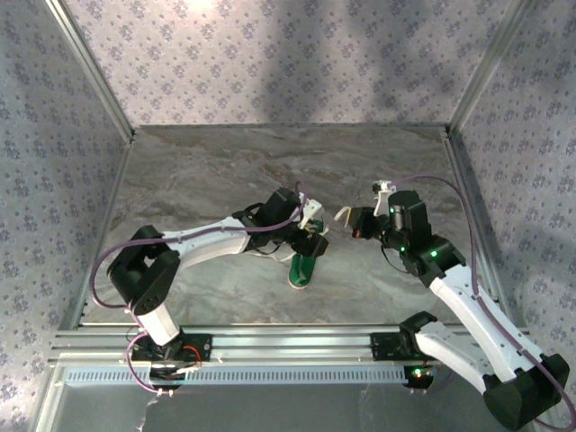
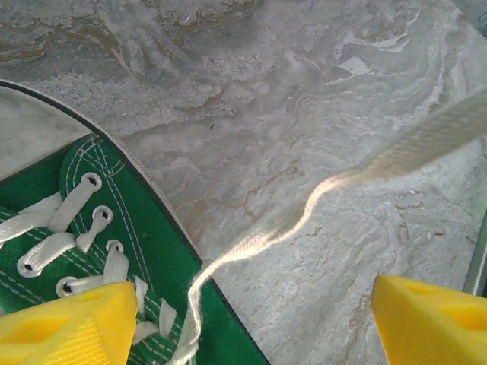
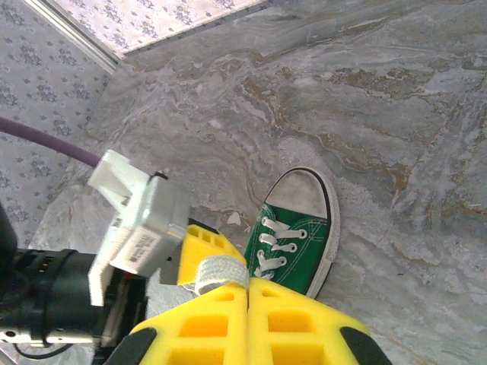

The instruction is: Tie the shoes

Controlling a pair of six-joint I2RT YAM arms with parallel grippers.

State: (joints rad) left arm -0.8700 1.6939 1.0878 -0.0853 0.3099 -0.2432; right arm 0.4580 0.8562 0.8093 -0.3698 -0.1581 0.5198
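The green sneaker (image 1: 302, 269) lies mid-table, its heel toward the near edge. One white lace (image 2: 304, 217) runs slack from the eyelets up to the right. My right gripper (image 1: 351, 219) is right of the shoe, shut on that lace's end (image 3: 221, 270), which pokes out between the yellow fingers (image 3: 304, 327). My left gripper (image 1: 312, 238) hovers over the laced part of the shoe (image 2: 137, 228), open, one yellow finger (image 2: 68, 323) over the eyelets, the other (image 2: 434, 319) over bare table. The lace passes between them untouched. The white toe cap (image 3: 304, 194) points away from the right wrist camera.
The marble-patterned tabletop (image 1: 225, 171) is walled by patterned panels and aluminium posts (image 1: 468, 90). The left wrist's white camera housing (image 3: 141, 220) sits close beside my right fingers. An aluminium rail (image 1: 288, 346) runs along the near edge.
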